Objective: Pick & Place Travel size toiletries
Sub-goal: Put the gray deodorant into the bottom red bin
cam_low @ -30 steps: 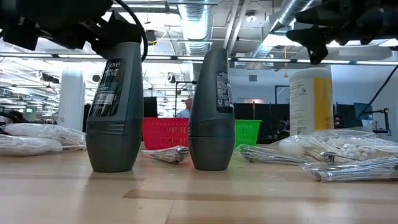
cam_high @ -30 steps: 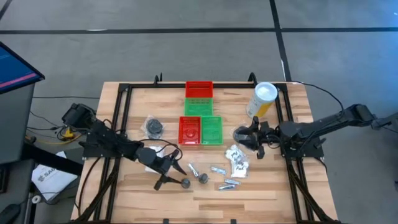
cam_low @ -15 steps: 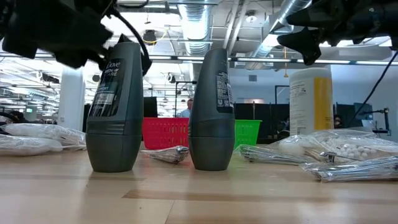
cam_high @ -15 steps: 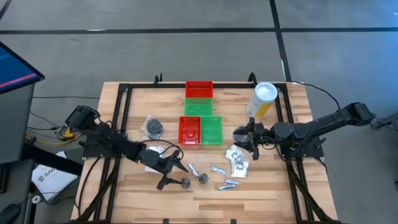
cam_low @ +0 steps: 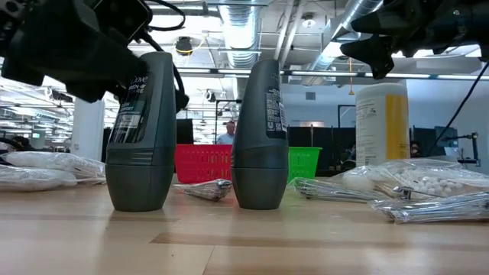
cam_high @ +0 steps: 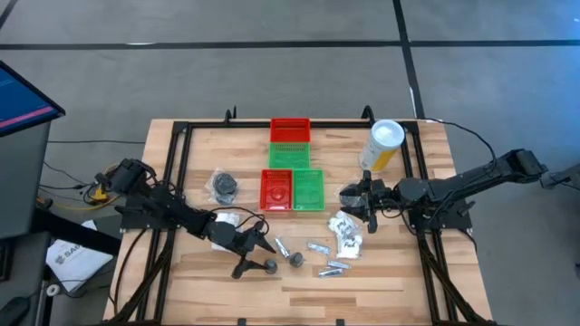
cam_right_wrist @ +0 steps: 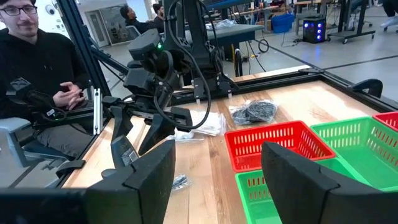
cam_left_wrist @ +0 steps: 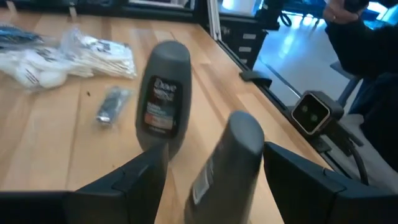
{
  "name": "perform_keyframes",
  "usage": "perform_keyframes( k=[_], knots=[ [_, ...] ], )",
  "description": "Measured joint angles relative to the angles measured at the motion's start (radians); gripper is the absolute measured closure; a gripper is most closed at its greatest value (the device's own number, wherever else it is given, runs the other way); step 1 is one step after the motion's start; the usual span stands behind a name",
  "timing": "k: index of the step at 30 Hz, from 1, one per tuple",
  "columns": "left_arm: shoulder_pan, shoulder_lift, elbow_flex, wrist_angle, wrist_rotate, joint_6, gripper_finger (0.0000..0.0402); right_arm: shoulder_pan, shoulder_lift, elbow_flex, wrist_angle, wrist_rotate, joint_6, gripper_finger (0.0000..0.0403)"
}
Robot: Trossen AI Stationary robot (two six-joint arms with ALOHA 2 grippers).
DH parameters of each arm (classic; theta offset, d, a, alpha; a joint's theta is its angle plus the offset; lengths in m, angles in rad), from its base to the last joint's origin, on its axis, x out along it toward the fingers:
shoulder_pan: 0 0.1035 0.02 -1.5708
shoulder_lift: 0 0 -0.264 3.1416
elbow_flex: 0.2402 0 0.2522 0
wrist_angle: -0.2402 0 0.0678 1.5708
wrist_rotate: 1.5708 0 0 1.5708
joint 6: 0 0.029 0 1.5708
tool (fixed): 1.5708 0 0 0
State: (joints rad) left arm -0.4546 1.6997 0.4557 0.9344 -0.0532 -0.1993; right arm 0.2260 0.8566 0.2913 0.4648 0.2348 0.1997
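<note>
Two small dark grey bottles stand upright on their bases near the table's front: one [cam_high: 269, 265] at the left, one [cam_high: 296, 259] to its right. My left gripper [cam_high: 256, 257] is open and low. Its fingers [cam_left_wrist: 146, 180] stand on either side of the left bottle [cam_left_wrist: 227, 158]; I cannot tell whether they touch it. Silvery tubes [cam_high: 317, 246] and white sachets [cam_high: 344, 231] lie to the right. My right gripper [cam_high: 355, 201] hangs open above the table, beside the green tray, with nothing between its fingers.
Red and green trays [cam_high: 292, 188] sit mid-table, with two more [cam_high: 290, 142] behind them. A yellow canister [cam_high: 384, 145] stands far right. A dark bagged item [cam_high: 224, 186] lies at the left. A black frame [cam_high: 177, 181] runs along the table's sides. A seated person [cam_right_wrist: 37, 68] is beyond the table's left side.
My left gripper has come down toward the left dark bottle; its fingers now reach level with the bottle's upper half. The bottles have stayed where they were.
</note>
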Motion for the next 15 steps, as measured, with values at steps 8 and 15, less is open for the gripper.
perform_keyframes(
  k=[8, 15],
  knots=[
    [-0.016, 0.093, 0.066, 0.014, 0.001, 0.000, 0.0157, 0.000, 0.000, 0.000, 0.000, 0.000, 0.000, 0.0178],
    [-0.016, 0.162, 0.095, 0.014, 0.001, -0.001, 0.0171, 0.000, 0.000, 0.000, -0.001, 0.000, 0.000, 0.0178]
  ],
)
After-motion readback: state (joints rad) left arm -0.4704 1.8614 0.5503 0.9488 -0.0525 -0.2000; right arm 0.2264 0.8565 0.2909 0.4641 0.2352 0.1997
